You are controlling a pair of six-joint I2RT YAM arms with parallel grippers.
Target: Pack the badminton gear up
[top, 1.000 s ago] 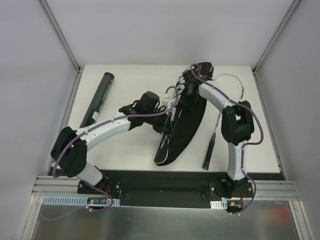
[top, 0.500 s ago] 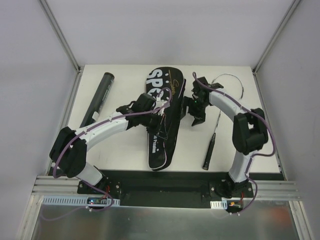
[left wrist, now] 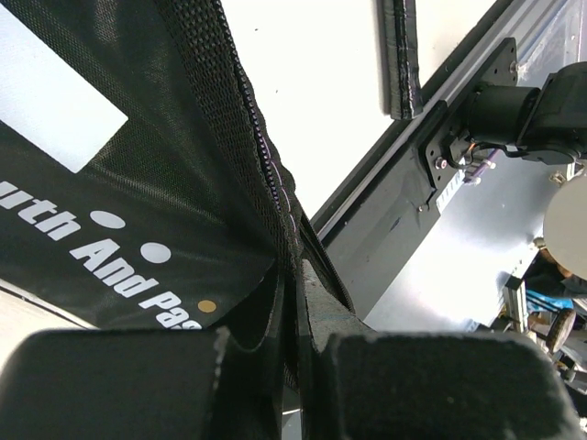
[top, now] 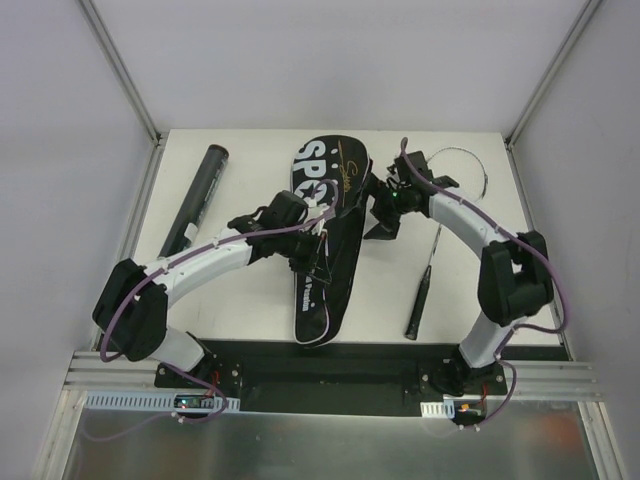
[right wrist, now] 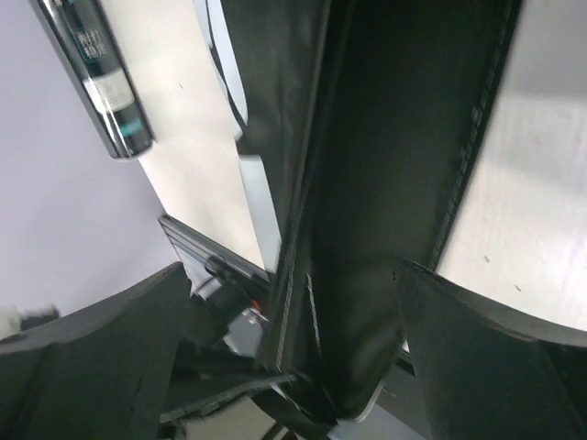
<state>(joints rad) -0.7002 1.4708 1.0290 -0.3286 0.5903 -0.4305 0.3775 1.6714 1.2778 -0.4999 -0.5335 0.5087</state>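
White table (top: 250,300), pale grey walls (top: 300,60). Black bag (top: 325,275) lies mid-table. Left gripper (left wrist: 298,302) pinches its zipper edge. Right gripper (top: 385,210) is spread wide at the bag's far end. Tube (top: 200,195) far left; racket (top: 428,265) right.

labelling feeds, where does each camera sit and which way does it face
Top external: above and behind both arms, shown whole, looking down on table, bag, tube, racket.
Left wrist: along the shut left gripper pinching the bag's edge, toward near rail.
Right wrist: past the open right gripper, over bag toward tube.
Shared: bag in all three.
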